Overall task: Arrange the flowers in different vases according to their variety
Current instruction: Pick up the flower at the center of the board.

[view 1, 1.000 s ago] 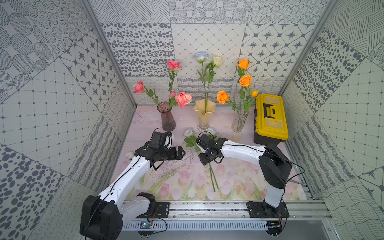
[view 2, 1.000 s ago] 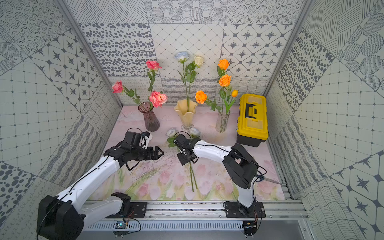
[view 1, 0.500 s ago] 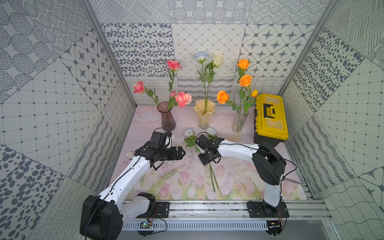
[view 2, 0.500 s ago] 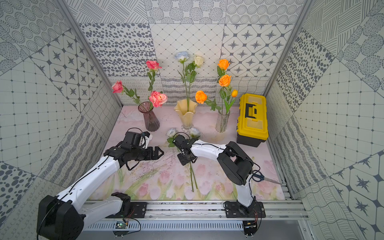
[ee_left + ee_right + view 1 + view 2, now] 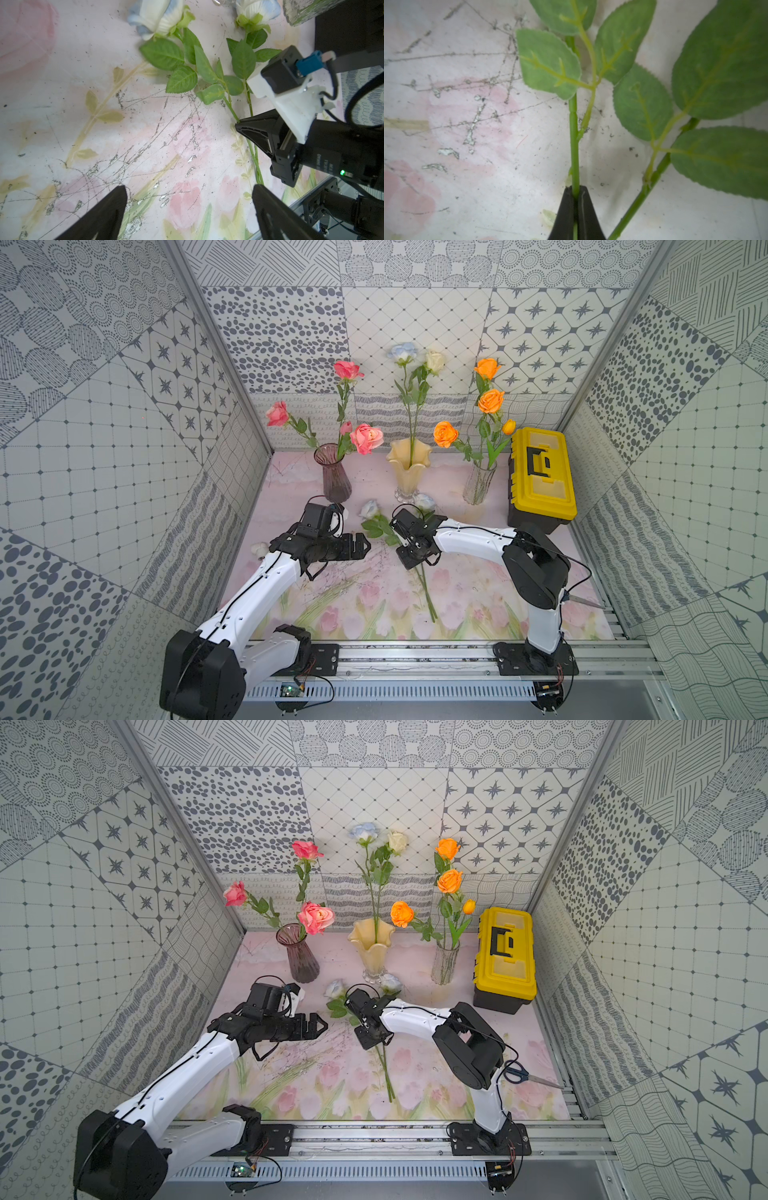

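Two pale-blue roses (image 5: 158, 18) are laid on the desk (image 5: 62, 104). One stem (image 5: 573, 133) has just been clamped: the right gripper (image 5: 575, 193), half-open a second ago, is now shut on it. Its leaves lie ahead of the fingertips and the second stem (image 5: 641, 193) just beside them. A lift toward the cream vase (image 5: 409, 466) beyond the gripper is judged next. The left gripper (image 5: 357, 545) is held wide and empty, apart from both stems.

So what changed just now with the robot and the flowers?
The right hand pinched shut on the stem of a pale-blue rose lying on the mat, and its elbow shifted slightly toward the middle. The left hand stayed open and still; the flowers in the vases did not move.
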Controlling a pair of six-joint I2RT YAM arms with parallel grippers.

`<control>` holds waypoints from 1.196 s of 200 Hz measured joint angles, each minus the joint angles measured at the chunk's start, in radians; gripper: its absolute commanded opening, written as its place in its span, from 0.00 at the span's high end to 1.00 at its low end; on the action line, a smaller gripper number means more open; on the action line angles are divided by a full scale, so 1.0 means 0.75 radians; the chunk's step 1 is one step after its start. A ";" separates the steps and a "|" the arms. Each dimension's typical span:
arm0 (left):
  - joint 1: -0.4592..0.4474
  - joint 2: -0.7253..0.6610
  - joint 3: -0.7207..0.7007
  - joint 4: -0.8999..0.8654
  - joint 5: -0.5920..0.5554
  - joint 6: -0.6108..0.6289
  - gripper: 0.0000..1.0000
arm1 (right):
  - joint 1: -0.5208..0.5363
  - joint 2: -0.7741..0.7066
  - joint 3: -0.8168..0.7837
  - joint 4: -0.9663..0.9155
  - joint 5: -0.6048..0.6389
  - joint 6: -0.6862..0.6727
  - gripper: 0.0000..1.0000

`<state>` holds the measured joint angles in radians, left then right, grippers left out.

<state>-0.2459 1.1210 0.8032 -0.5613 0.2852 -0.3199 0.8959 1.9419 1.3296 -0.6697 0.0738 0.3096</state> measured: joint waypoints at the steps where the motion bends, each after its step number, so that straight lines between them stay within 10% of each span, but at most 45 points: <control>1: 0.000 0.000 0.000 0.000 0.000 0.000 0.01 | 0.000 0.000 0.000 0.000 0.001 0.000 1.00; 143: 0.000 0.002 0.000 0.000 0.006 0.000 0.01 | 0.018 -0.631 -0.032 0.081 0.144 0.091 1.00; 239: 0.000 0.016 0.000 0.001 0.025 0.000 0.01 | -0.115 -0.464 0.555 0.319 0.456 -0.190 1.00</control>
<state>-0.2459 1.1328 0.8032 -0.5610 0.3038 -0.3199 0.8097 1.5936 1.7458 -0.4301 0.4160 0.1673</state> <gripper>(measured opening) 0.990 0.079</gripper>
